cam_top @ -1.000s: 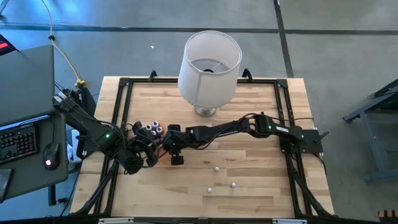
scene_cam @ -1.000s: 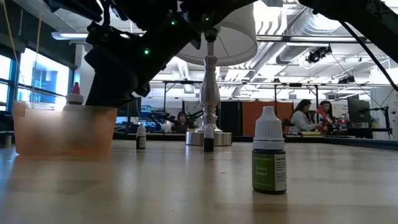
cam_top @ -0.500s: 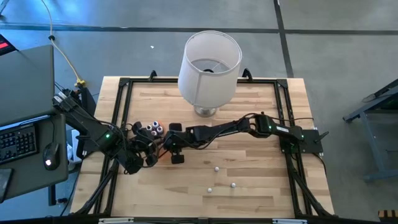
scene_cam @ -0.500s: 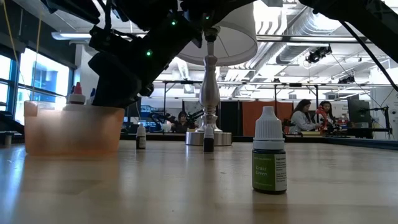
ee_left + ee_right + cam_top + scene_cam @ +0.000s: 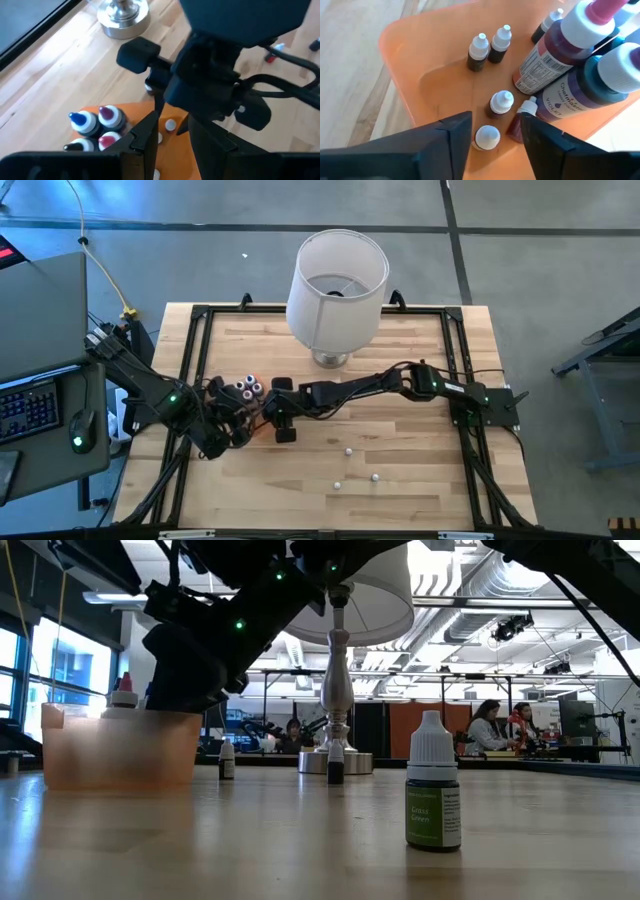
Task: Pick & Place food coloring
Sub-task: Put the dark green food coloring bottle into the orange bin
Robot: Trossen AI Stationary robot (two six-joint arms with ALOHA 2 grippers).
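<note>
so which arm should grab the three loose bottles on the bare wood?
Probably right. Its claw is open over the orange tray, nearer the loose bottles; the left claw sits farther off.

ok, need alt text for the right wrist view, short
The right gripper hangs open just above an orange tray, a small white-capped bottle between its two dark fingers. Five more small bottles stand in the tray, with larger bottles crowded along one side; pale wooden table shows beyond.
</note>
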